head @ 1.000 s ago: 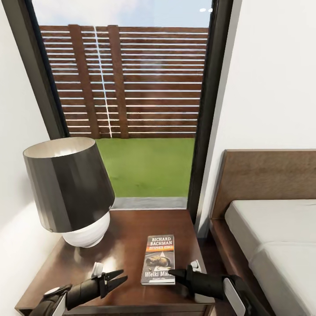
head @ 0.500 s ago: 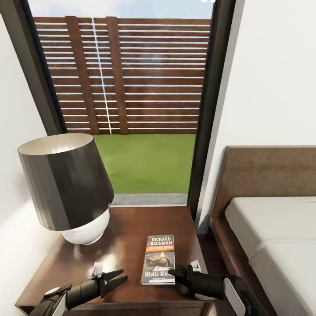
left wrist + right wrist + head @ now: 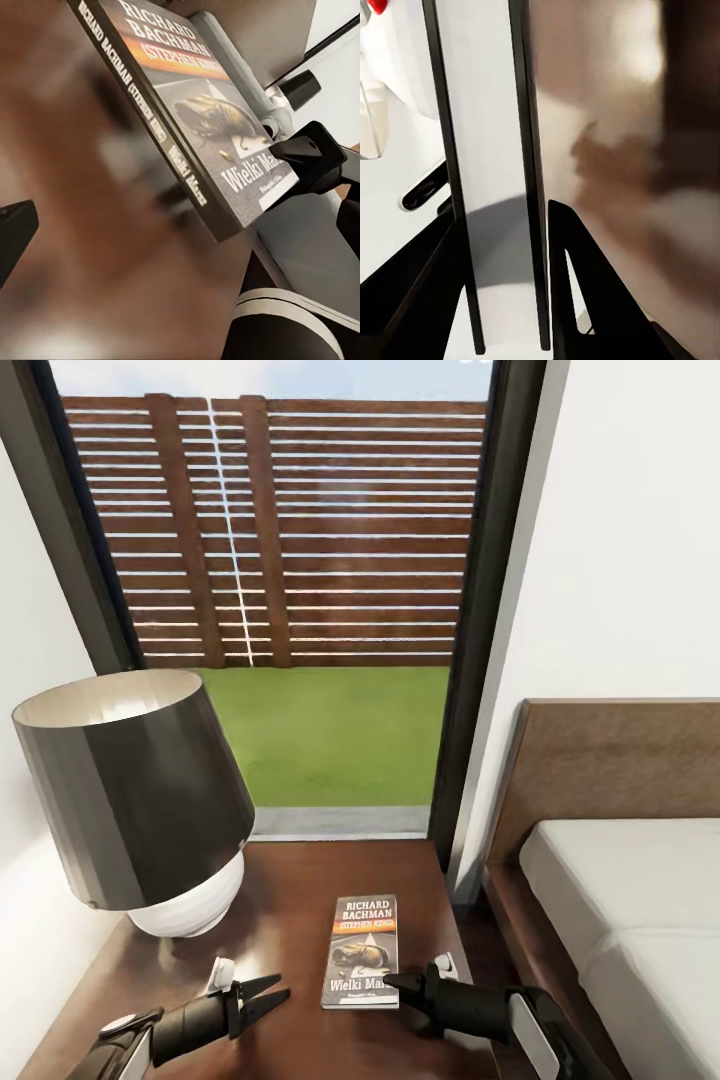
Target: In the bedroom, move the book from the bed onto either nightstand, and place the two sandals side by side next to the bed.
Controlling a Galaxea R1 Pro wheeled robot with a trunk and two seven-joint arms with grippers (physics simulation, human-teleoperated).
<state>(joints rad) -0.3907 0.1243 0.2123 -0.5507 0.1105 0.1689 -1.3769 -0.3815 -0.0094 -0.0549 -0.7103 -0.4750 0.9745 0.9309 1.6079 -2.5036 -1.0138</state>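
Note:
The book (image 3: pixel 365 950), a dark paperback with an orange band and "Richard Bachman" in white, hangs flat just over the nightstand (image 3: pixel 290 890). My right gripper (image 3: pixel 400 982) is shut on its near right corner. In the right wrist view the book's white page edge (image 3: pixel 487 150) runs between the two dark fingers (image 3: pixel 574 277). The left wrist view shows the cover (image 3: pixel 195 112) with the right gripper's fingertip (image 3: pixel 304 150) at its corner. My left gripper (image 3: pixel 282 988) stands open to the book's left, holding nothing. The bed (image 3: pixel 620 900) lies at the right. The two sandals are out of view.
A lamp (image 3: pixel 130 790) with a dark shade and white round base takes up the nightstand's left half. Behind is a tall window (image 3: pixel 330 610) onto grass and a slatted fence. The bed's brown headboard (image 3: pixel 620 760) meets the white wall at the right.
The view has shifted: the lamp and nightstand have come nearer and slid left. The book and both grippers keep their places in the picture, the book still held.

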